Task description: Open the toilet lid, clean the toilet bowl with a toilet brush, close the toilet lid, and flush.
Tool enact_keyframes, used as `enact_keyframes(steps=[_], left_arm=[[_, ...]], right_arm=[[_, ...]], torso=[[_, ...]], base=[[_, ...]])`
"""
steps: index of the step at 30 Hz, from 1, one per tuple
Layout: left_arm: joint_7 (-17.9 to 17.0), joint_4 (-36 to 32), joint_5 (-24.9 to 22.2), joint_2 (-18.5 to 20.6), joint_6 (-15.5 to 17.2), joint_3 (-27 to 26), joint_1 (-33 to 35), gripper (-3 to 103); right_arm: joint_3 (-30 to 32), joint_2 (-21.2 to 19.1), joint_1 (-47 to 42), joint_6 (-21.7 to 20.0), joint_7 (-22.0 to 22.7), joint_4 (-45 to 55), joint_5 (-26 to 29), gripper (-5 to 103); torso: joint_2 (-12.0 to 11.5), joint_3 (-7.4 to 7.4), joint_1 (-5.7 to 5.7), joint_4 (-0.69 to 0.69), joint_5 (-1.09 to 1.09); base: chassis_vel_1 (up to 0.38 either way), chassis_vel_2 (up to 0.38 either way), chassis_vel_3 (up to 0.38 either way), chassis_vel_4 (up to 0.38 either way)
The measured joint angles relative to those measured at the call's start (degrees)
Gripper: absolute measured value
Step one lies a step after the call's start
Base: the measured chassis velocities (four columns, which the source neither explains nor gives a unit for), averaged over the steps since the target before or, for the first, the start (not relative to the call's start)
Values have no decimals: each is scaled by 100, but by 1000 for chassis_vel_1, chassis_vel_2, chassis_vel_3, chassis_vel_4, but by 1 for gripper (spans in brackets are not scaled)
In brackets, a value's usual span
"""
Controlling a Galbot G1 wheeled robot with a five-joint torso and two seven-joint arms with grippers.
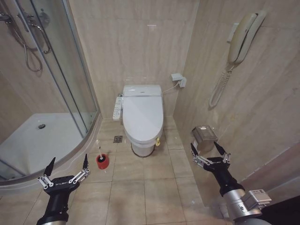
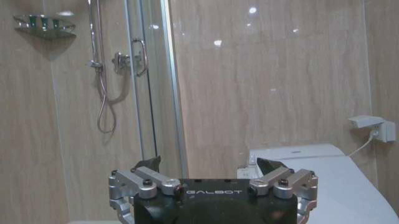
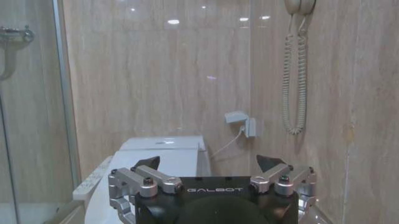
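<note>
The toilet lid point(image 1: 142, 115) is down, flat over the toilet bowl point(image 1: 142, 147), which stands against the back wall with its long button panel point(image 1: 117, 108) on the left side. The toilet brush point(image 1: 102, 159) stands on the floor left of the bowl, its thin white handle rising from a round red cup. My left gripper point(image 1: 68, 164) hangs open at the lower left, just left of the brush and apart from it. Off to the lower right, my right gripper point(image 1: 210, 151) is open and holds nothing. The lid also shows in the left wrist view point(image 2: 349, 186) and in the right wrist view point(image 3: 174, 161).
A curved glass shower enclosure point(image 1: 51, 93) with a raised white tray fills the left side. On the right wall are a toilet paper holder point(image 1: 204, 136) close to my right gripper, a wall phone point(image 1: 241, 37) and a socket point(image 1: 178, 79). A floor drain point(image 1: 118, 139) lies near the bowl.
</note>
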Motion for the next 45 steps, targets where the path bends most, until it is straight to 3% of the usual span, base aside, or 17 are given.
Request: enact_keyframes(steps=[45], left_arm=[[0,0,0,0,0,0,1,100]], right_arm=[[0,0,-1,0,0,0,0,100]], torso=[[3,-2,-5,-1,-2]], base=[[15,1,-16,-3]])
